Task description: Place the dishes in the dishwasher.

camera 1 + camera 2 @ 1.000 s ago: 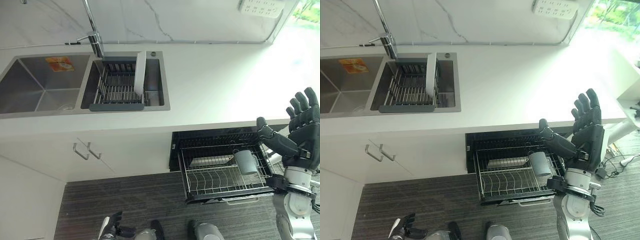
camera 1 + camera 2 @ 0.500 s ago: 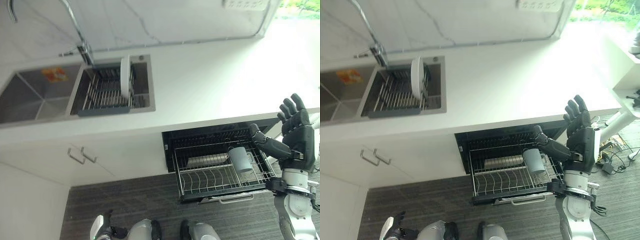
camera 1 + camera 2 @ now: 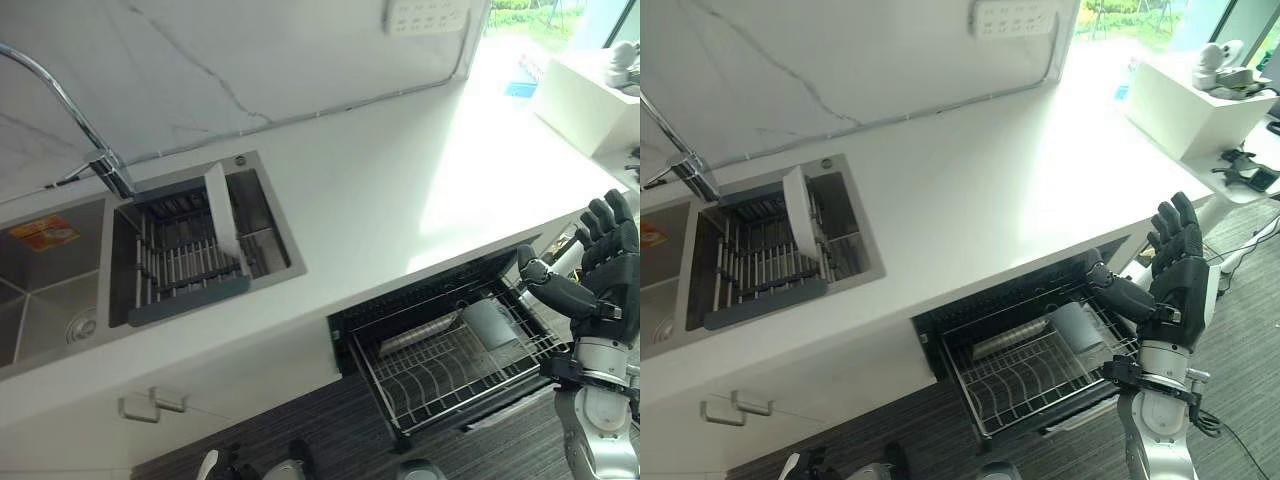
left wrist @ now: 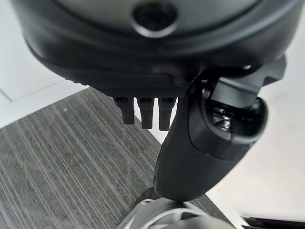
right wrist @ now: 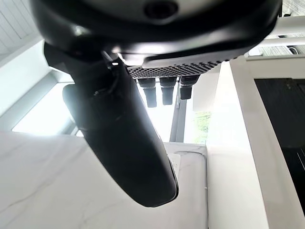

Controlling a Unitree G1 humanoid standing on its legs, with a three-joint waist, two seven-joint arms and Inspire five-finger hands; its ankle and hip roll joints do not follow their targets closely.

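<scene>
The right robot hand [image 3: 1180,262] is being held upright beside the pulled-out dishwasher rack [image 3: 1040,372], fingers straight and spread, thumb stretched toward the rack, nothing gripped. Just off that thumb, one grey cup [image 3: 1080,330] is lying tilted on its side in the rack's near corner, its long axis running along the wires. One white plate [image 3: 800,227] is being kept on edge in the sink's drying rack [image 3: 758,268], well apart from the hand across the bare white surface [image 3: 970,190]. The left robot hand [image 4: 190,138] is hanging low over the floor, fingers relaxed, empty.
</scene>
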